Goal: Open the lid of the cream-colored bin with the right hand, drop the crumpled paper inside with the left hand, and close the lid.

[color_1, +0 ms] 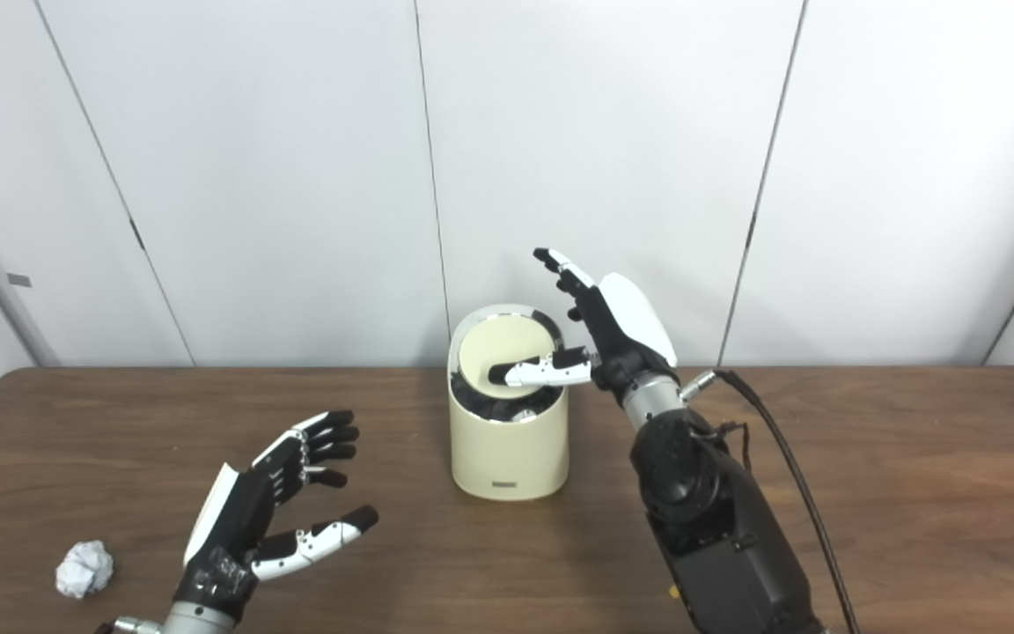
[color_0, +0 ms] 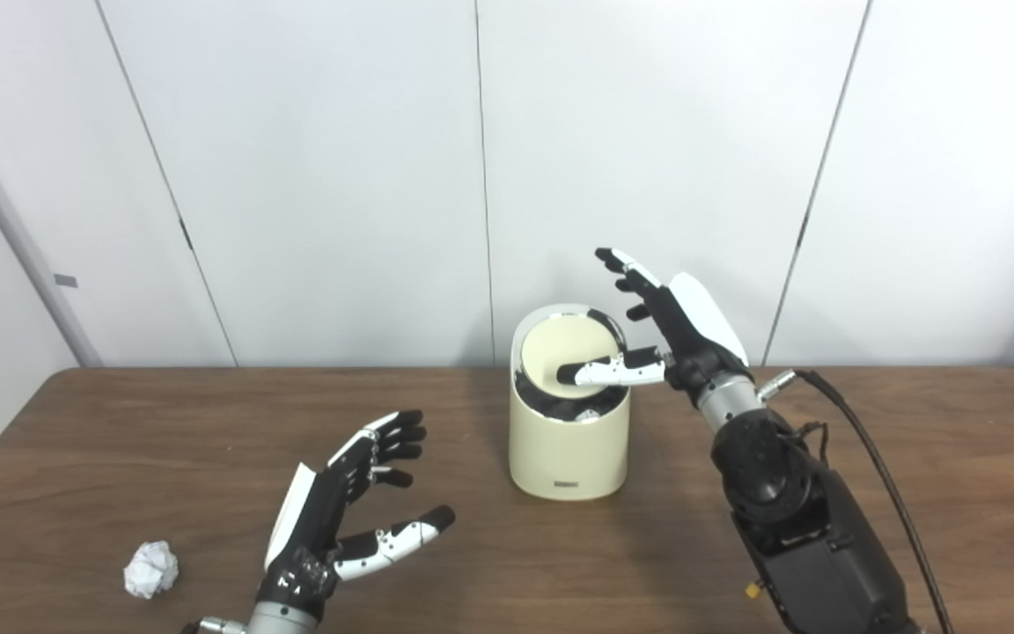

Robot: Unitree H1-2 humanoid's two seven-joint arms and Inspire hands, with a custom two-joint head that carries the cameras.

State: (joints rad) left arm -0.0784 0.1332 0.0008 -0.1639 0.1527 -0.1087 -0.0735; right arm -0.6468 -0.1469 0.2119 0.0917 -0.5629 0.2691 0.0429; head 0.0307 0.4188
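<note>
**Cream lid still shut, paper not yet picked up**

Black-and-white fingers spread wide, the right hand [color_0: 679,321] holds nothing in a grasp. Its thumb reaches across the mouth of the cream-colored bin [color_0: 569,449] and lies against the round lid [color_0: 564,348], which is still shut, with dark reflections in the shiny rim around its front edge. The rest of that hand rises above and behind the rim, palm toward the bin. So the opening step is not done yet, with the thumb against the shut lid.

To the near left of the bin, the left hand [color_0: 344,511] hovers over the wooden table [color_0: 912,440], empty, fingers apart and slightly curled, thumb pointing toward the bin. The crumpled paper [color_0: 151,569] lies on the table just to that hand's left, near the front edge, apart from it and well away from the bin.

In my judgement the next move belongs to the right hand, which has yet to open the lid; then the left can shift left and down to the paper, close on it, then carry it over the opening while the right thumb keeps the lid back. There is no gap under the lid yet, so the drop has to wait.
</note>
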